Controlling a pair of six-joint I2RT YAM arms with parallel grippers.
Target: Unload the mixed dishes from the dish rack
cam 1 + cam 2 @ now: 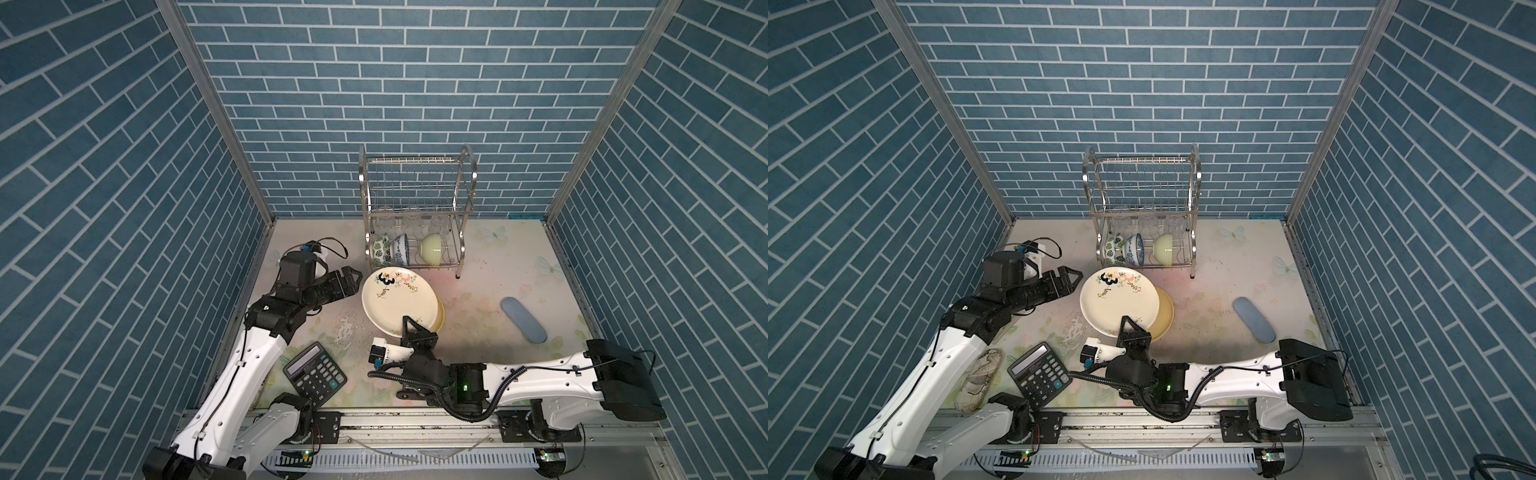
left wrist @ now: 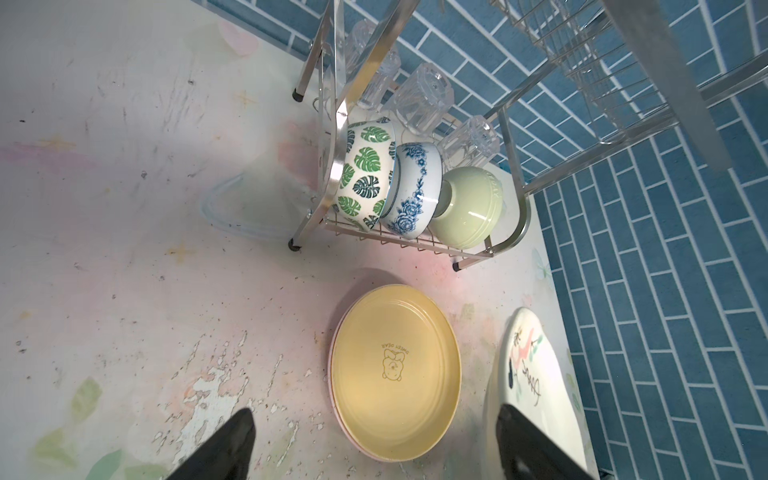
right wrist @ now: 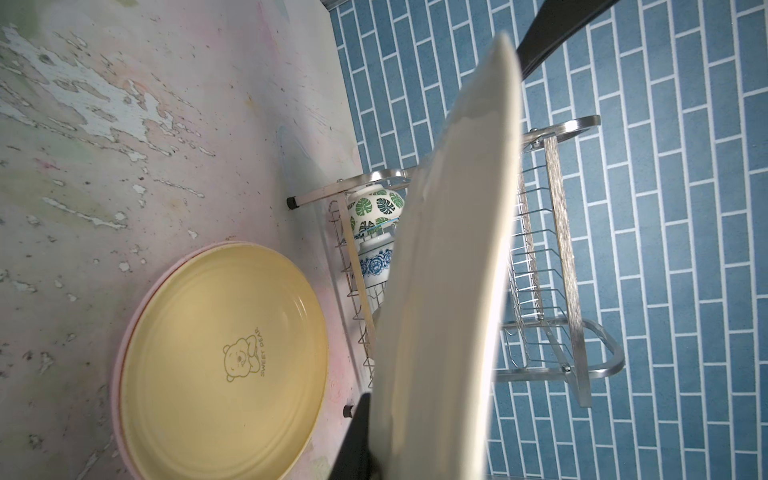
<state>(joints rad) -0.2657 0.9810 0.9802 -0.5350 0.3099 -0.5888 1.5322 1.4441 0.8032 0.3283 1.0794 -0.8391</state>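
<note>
Robot lab cell dressed as kitchen, brick-print walls (image 1: 415,83), aluminium frame posts (image 1: 225,124), rail-mounted arms (image 1: 245,374), dish rack (image 1: 415,159)

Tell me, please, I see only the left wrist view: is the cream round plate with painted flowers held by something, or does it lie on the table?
Observer: The right hand is shut on the cream floral plate, at its rim nearest the robot, partly over the yellow round plate.
Operator: Is the upper shelf empty?
Observer: In both top views, the upper shelf of the shiny steel wire dish rack holds nothing.
Operator: Anything else around?
Observer: A black calculator lies at the near left.
</note>
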